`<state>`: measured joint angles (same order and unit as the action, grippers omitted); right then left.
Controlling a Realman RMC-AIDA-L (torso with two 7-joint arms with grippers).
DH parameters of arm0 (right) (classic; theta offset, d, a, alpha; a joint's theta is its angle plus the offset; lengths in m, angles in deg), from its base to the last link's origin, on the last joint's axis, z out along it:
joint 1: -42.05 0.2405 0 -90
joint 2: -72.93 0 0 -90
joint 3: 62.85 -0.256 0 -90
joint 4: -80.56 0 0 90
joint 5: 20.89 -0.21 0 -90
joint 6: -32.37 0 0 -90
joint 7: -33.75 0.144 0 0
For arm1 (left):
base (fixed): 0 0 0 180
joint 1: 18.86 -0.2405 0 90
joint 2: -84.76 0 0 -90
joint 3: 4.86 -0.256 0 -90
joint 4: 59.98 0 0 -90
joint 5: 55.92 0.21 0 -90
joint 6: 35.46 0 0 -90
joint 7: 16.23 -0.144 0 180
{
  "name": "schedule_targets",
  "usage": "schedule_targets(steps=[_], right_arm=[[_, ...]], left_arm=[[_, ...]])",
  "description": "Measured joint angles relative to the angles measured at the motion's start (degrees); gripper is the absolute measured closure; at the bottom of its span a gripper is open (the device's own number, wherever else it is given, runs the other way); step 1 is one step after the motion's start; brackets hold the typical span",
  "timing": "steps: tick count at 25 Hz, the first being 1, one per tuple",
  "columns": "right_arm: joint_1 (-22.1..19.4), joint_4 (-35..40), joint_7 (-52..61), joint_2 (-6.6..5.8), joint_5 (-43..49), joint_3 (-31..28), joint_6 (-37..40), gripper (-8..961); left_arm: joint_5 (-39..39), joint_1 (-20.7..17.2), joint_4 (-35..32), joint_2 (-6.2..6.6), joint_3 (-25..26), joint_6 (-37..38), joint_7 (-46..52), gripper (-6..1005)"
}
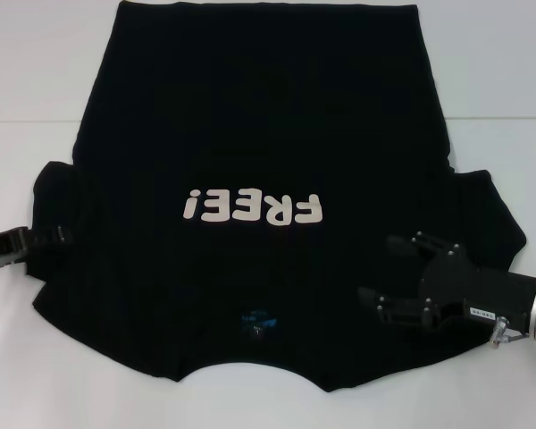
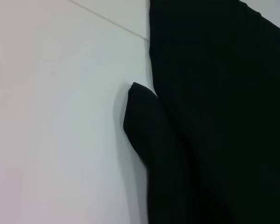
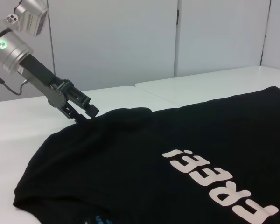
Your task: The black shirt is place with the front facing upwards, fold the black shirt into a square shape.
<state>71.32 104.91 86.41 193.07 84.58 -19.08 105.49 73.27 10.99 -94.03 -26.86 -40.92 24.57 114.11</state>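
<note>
- Head view: black shirt [image 1: 268,134] lying flat, front up, on the white tabletop [image 1: 36,89], collar toward the robot and hem at the far side.
- White "FREE!" print [image 1: 253,207] across the chest, reading upside down from the robot's side; small blue neck label [image 1: 256,320] just inside the collar.
- Both short sleeves lie out to the sides.
- Left tool [image 1: 49,237] at the left sleeve's edge, low against the cloth; in the right wrist view its tips [image 3: 86,114] meet the sleeve fabric; whether it has pinched the cloth, cannot tell.
- Right tool [image 1: 375,271] over the shirt's right shoulder area beside the sleeve, fingers spread apart, gripping nothing.
- Left wrist view: left sleeve [image 2: 142,121] against the bare tabletop.
</note>
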Motion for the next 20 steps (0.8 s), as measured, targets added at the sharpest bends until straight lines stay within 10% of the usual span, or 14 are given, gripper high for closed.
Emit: schedule_targets(steps=[20], right_arm=[[0.00, 0.00, -0.01, 0.00, -0.01, 0.09, 0.11, 9]], left_arm=[[-0.05, -0.09, 0.10, -0.08, 0.03, 0.04, 0.21, 66]])
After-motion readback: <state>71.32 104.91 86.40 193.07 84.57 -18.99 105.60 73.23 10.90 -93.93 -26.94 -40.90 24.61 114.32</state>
